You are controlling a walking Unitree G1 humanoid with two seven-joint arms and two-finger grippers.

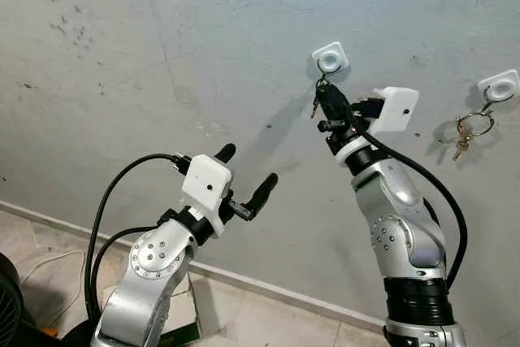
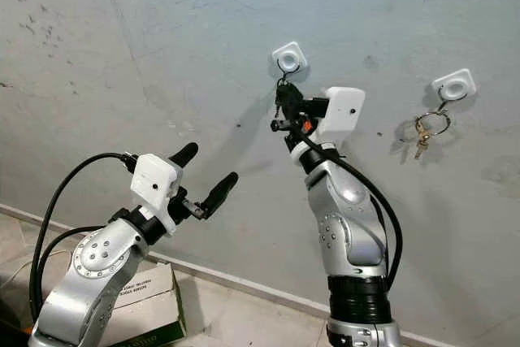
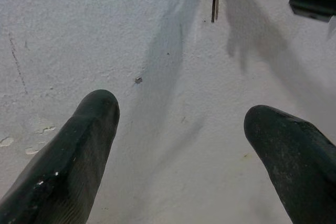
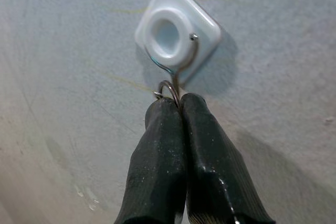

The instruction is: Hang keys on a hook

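Right hand (image 4: 176,103): raised to the wall, its two black fingers pressed together on the wire ring of the keys (image 1: 318,99), just under the hook.
Keys: the ring sits at the fingertips, and a key blade dangles below beside the fingers. In the right wrist view the ring touches the lower curve of the hook's wire; whether it is fully looped over, I cannot tell.
Hook (image 4: 177,38): a white diamond-shaped pad stuck to the wall, with a round centre and a thin wire curl hanging from it.
Risk: if the hand lets go before the ring is truly over the wire, the keys would likely drop to the floor. A hard pull or sideways push could bend the thin wire or peel the pad off the wall.
Left hand (image 1: 248,176): held lower and well apart from the hook, fingers spread wide, holding nothing and pointing at bare wall.
Second hook (image 1: 499,85): further along the wall on the robot's right, well apart, already carrying another key bunch (image 1: 467,132).
Wall (image 1: 162,54): grey, scuffed plaster with faint cracks.
Floor: pale tiles, with a cardboard box (image 2: 146,298) near the robot's left arm.
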